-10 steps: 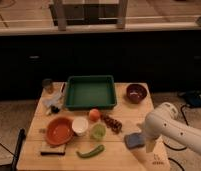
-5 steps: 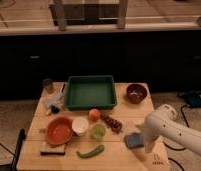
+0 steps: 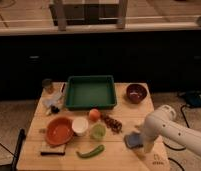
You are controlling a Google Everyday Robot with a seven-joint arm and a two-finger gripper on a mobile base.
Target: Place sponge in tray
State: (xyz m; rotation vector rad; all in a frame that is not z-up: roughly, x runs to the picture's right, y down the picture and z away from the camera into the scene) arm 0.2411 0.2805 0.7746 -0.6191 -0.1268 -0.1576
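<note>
The blue-grey sponge (image 3: pixel 133 140) lies on the wooden table near its front right, partly covered by my arm. My gripper (image 3: pixel 145 145) is at the end of the white arm, right at the sponge's right side, pointing down. The dark green tray (image 3: pixel 90 92) sits at the back middle of the table with nothing in it, well away from the sponge and gripper.
An orange bowl (image 3: pixel 59 130), white cup (image 3: pixel 80 125), green cup (image 3: pixel 98 131), orange fruit (image 3: pixel 94 114), dark snack pieces (image 3: pixel 112 123), green pepper (image 3: pixel 91 151) and a dark pad (image 3: pixel 52 149) lie in front of the tray. A brown bowl (image 3: pixel 136 93) stands back right.
The arm and gripper have shifted slightly over the sponge; the sponge and other objects have not moved.
</note>
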